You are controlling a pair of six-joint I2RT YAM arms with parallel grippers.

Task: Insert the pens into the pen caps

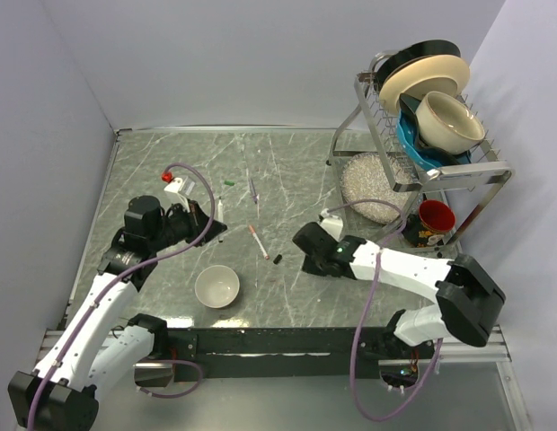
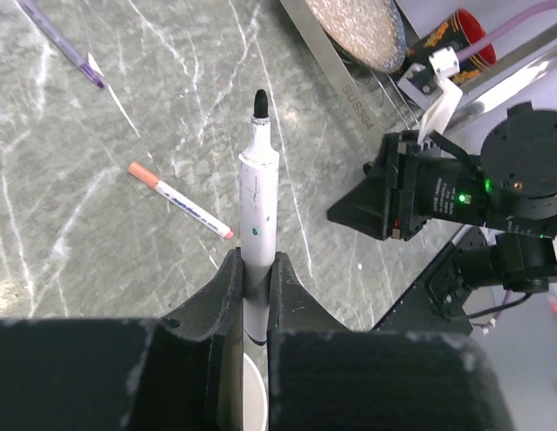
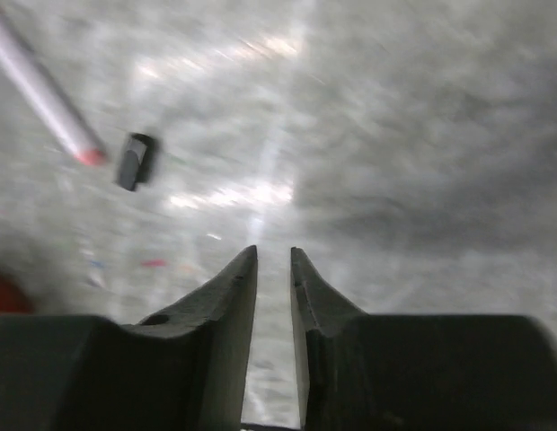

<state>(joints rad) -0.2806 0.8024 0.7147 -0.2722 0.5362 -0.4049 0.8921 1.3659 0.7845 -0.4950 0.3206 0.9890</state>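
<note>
Surface [image 1: 153,153]: grey-green marble with white veins. Black rail along the near edge, pale lilac walls [image 1: 260,54] on three sides.
White bowl [image 1: 216,286]: one, nearest item, between my two arms. Inside bare.
Right pincer [image 3: 274,256]: released, fingers parted by a narrow gap with nothing between them, low over the surface.
Left pincer [image 2: 257,265]: clenched on the black-tipped pen [image 2: 259,180], gripped low on the barrel.
Pens: three. One is in my left pincer. The red-ended pen [image 1: 258,241] lies mid-surface, and the lilac pen [image 1: 253,189] lies farther back.
Caps: two, both loose. The black cap [image 3: 135,162] lies just beside the red-ended pen's tip, and the green cap [image 1: 229,183] is farther back.
Dish rack [image 1: 494,166]: far right. It holds a black plate [image 1: 431,49], a cream plate [image 1: 422,76], a cream bowl [image 1: 449,121] and a teal bowl [image 1: 418,144].
Beneath the rack: a grainy white dish [image 1: 368,184] and a red cup [image 1: 436,218].
</note>
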